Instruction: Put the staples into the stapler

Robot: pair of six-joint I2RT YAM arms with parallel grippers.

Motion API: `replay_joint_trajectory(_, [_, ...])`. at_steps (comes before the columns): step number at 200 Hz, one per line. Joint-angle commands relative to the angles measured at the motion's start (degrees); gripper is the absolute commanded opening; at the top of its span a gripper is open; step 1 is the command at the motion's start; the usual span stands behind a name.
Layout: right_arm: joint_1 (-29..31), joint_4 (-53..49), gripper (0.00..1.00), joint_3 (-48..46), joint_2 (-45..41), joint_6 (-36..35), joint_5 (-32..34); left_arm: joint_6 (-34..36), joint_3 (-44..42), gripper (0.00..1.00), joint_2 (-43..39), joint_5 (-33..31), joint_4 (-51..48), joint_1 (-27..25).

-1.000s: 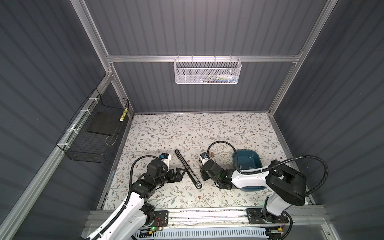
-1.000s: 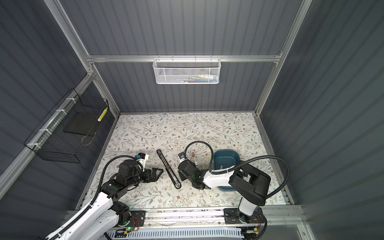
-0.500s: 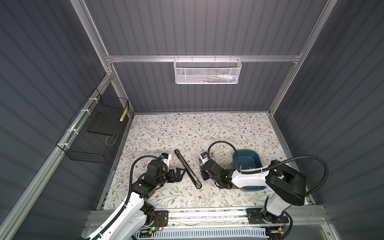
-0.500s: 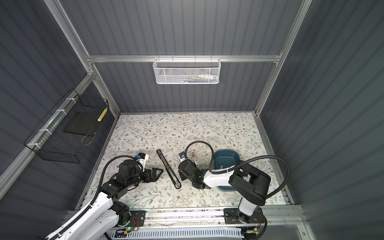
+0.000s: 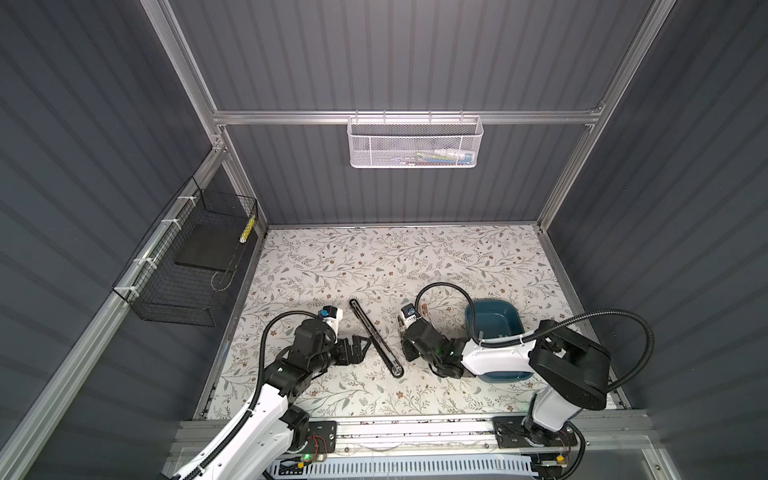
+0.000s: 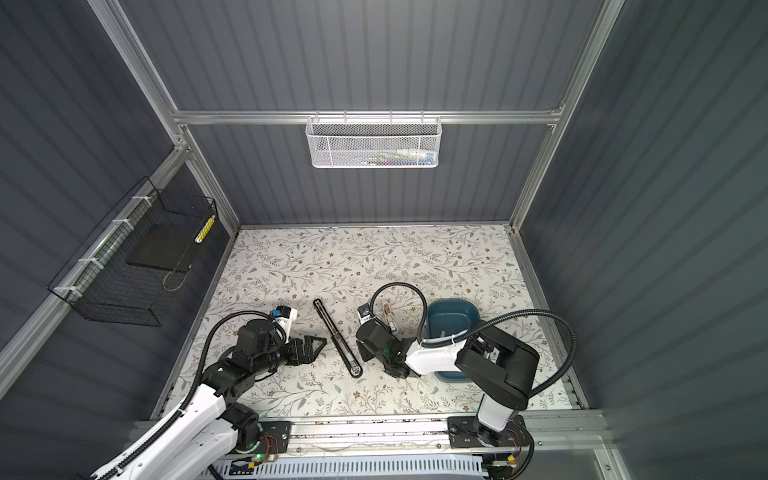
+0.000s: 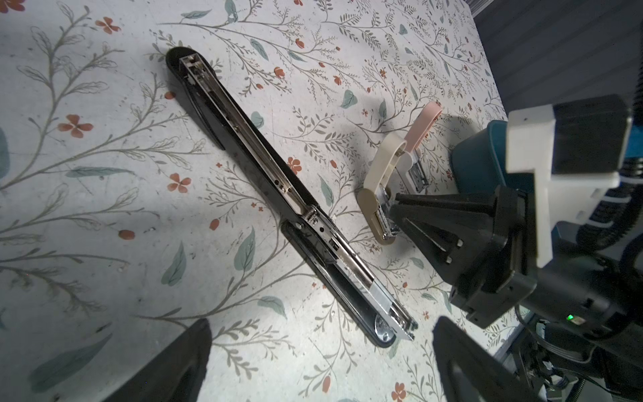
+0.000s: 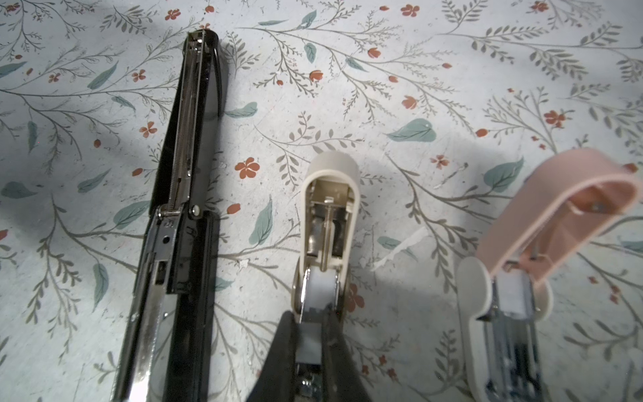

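Observation:
Three staplers lie open on the floral table. A long black stapler (image 5: 376,336) (image 8: 181,209) is on the left, a small cream stapler (image 8: 327,215) (image 7: 379,181) in the middle and a pink stapler (image 8: 556,226) (image 6: 386,311) on the right. My right gripper (image 8: 309,323) is shut on a pale grey strip of staples (image 8: 309,343), held in line with the cream stapler's open metal channel. My left gripper (image 7: 322,323) (image 5: 359,345) is open and empty, just left of the black stapler's near end.
A dark blue bowl (image 5: 490,320) sits right of the staplers, partly under my right arm. A white mesh basket (image 5: 415,143) hangs on the back wall. A black wire basket (image 5: 195,266) hangs on the left wall.

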Motion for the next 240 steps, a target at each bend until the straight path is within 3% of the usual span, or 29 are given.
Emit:
replay_joint_trajectory(1, [-0.2, -0.7, 0.11, 1.4, 1.0, 0.6, -0.1, 1.1, -0.4, 0.99, 0.0, 0.4, 0.1, 0.2])
replay_joint_trajectory(240, [-0.3, -1.3, 0.10, 0.7, -0.2, 0.6, 1.3, 1.1, -0.4, 0.99, 0.0, 0.4, 0.1, 0.2])
